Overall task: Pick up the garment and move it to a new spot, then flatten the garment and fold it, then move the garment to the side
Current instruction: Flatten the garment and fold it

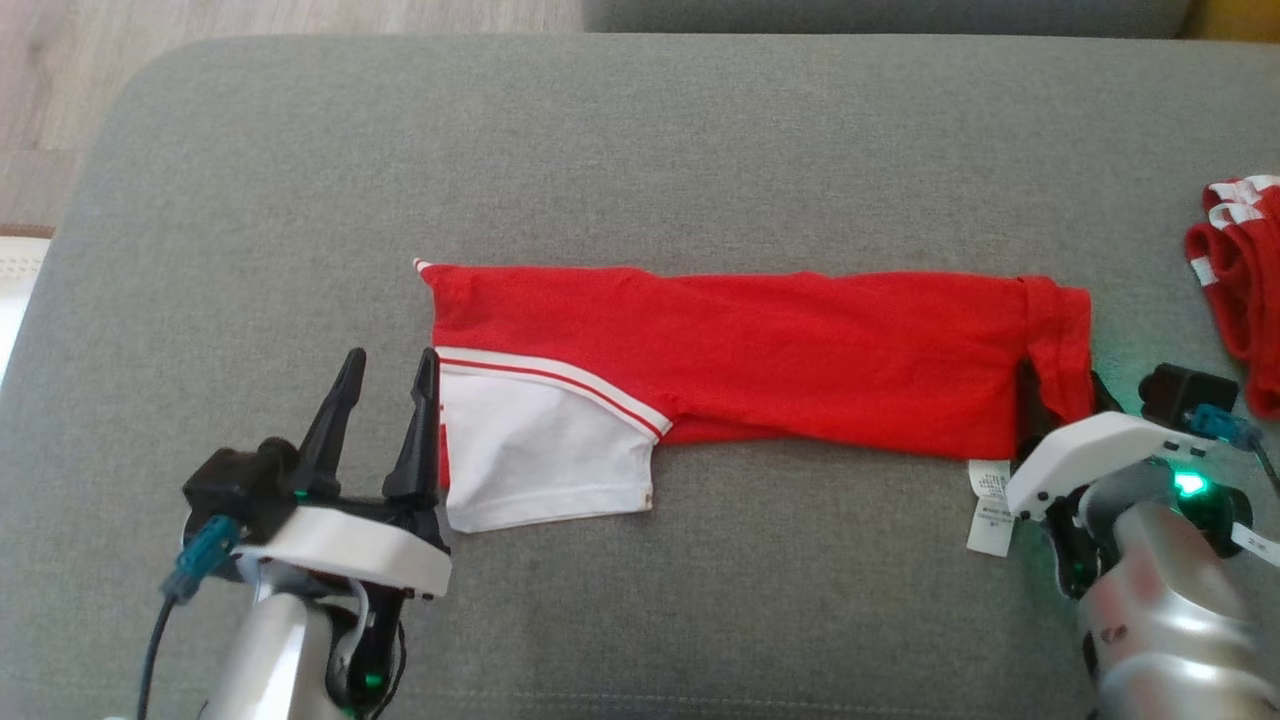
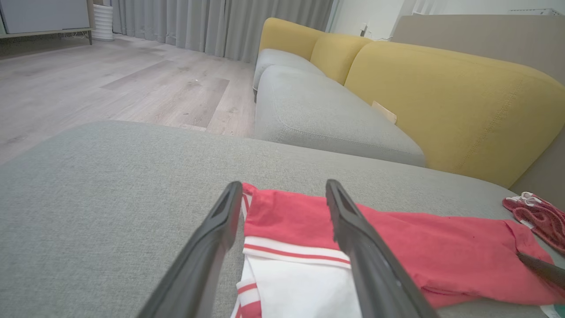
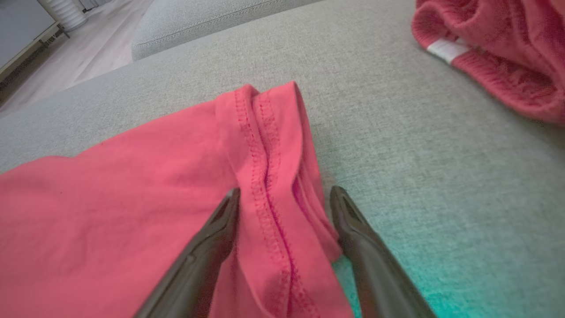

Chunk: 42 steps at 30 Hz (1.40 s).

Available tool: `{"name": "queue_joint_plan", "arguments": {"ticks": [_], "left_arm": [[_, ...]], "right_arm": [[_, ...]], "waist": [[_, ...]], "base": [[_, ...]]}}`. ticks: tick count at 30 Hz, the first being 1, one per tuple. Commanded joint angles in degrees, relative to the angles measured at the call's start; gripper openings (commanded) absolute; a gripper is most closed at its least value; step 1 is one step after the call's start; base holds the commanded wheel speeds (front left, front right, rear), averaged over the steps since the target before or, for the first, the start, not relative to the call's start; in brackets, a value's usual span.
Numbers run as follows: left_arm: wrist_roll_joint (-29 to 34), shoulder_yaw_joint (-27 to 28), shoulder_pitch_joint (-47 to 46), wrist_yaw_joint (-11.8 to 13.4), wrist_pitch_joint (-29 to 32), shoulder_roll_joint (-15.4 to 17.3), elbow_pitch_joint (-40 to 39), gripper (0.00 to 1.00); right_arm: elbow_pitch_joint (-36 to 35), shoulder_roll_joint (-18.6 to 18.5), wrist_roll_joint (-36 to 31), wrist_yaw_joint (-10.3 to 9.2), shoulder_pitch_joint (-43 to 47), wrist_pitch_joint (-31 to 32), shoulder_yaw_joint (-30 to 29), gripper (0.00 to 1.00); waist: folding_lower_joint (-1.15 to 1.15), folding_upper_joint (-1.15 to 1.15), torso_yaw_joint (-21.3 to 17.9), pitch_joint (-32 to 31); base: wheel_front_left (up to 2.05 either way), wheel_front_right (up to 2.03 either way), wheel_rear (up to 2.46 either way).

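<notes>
Folding looks to be the step in hand: your garment (image 1: pixel 760 350) lies on the cushion (image 1: pixel 640 150) as a long, flat red strip with a white sleeve (image 1: pixel 540 450) at its left end. Your left gripper (image 1: pixel 392 360) stands open at that sleeve's edge; your right gripper (image 3: pixel 286 192) is open astride the stitched hem (image 3: pixel 269 145), perhaps touching it. Next, close on one end and carry it over the other.

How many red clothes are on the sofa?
2. A folded garment lies across the middle of the cushion; a crumpled red pile sits at the right edge, partly cut off, so more may hide there.
</notes>
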Motion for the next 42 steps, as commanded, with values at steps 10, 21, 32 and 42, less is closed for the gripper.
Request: {"name": "queue_joint_plan", "arguments": {"ticks": [10,21,32,42], "left_arm": [[0.6,1.8,-2.4,-0.3,-0.4,-0.1,-0.6,1.0],[-0.4,1.8,-1.5,-0.4,-0.4,-0.1,-0.1,1.0],[-2.2,1.6,0.5,-0.4,-0.4,-0.1,0.2,1.0],[-2.2,1.5,2.3,-0.2,-0.4,-0.1,0.4,1.0]], "right_arm": [[3.4,1.7,2.4,-0.05,-2.3,-2.4,2.7,0.0],[4.7,-6.0,3.2,-0.05,-2.6,-4.6,-2.7,0.0],[-0.6,-4.3,4.1,-0.05,-3.9,-2.4,-0.7,0.0],[-15.9,2.7,17.1,-0.05,-0.6,3.8,17.7,0.0]], "waist": [[0.0,0.0,-1.7,-0.9],[0.0,0.0,-3.1,-4.0],[0.0,0.0,-2.9,-7.7],[0.0,0.0,0.9,-10.5]], "base": [[0.0,0.0,0.0],[0.0,0.0,0.0],[0.0,0.0,0.0],[0.0,0.0,0.0]]}}
